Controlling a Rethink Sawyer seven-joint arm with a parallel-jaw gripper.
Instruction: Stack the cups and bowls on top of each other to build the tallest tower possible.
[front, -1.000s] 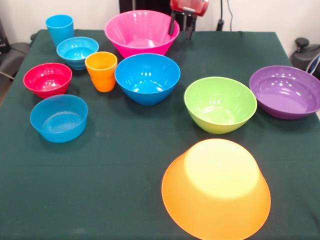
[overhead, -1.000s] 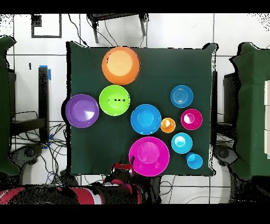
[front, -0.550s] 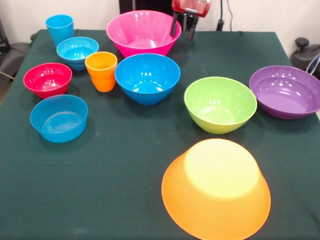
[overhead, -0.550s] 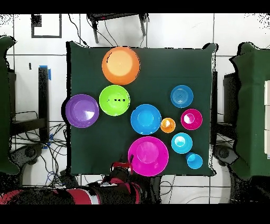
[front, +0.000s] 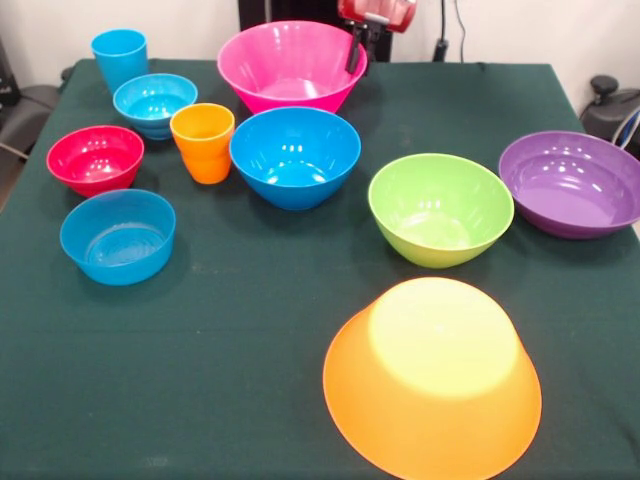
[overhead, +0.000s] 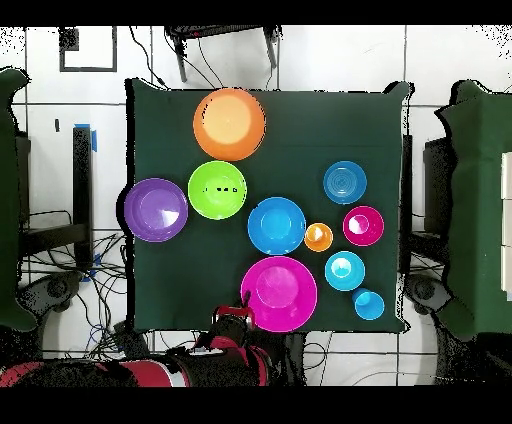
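Observation:
My gripper (front: 362, 52) (overhead: 236, 318) is at the right rim of the big pink bowl (front: 285, 65) (overhead: 279, 293), one finger inside and one outside, shut on that rim. The large orange bowl (front: 432, 375) (overhead: 229, 123) lies upside down near the front edge. The green bowl (front: 440, 208), purple bowl (front: 570, 183) and large blue bowl (front: 295, 155) sit upright, apart from each other. Beside the blue bowl stands the orange cup (front: 202, 142). The light blue cup (front: 120, 58) is in the far left corner. Nothing rests on anything else.
A red bowl (front: 95, 158) and two small light blue bowls (front: 154, 102) (front: 118, 235) cluster at the left of the dark green tablecloth (front: 250, 330). Chairs stand on either side of the table in the overhead view.
The gripper's fingers have closed together onto the pink bowl's rim, and the pink bowl has shifted slightly to the right in the front view. Everything else stayed put.

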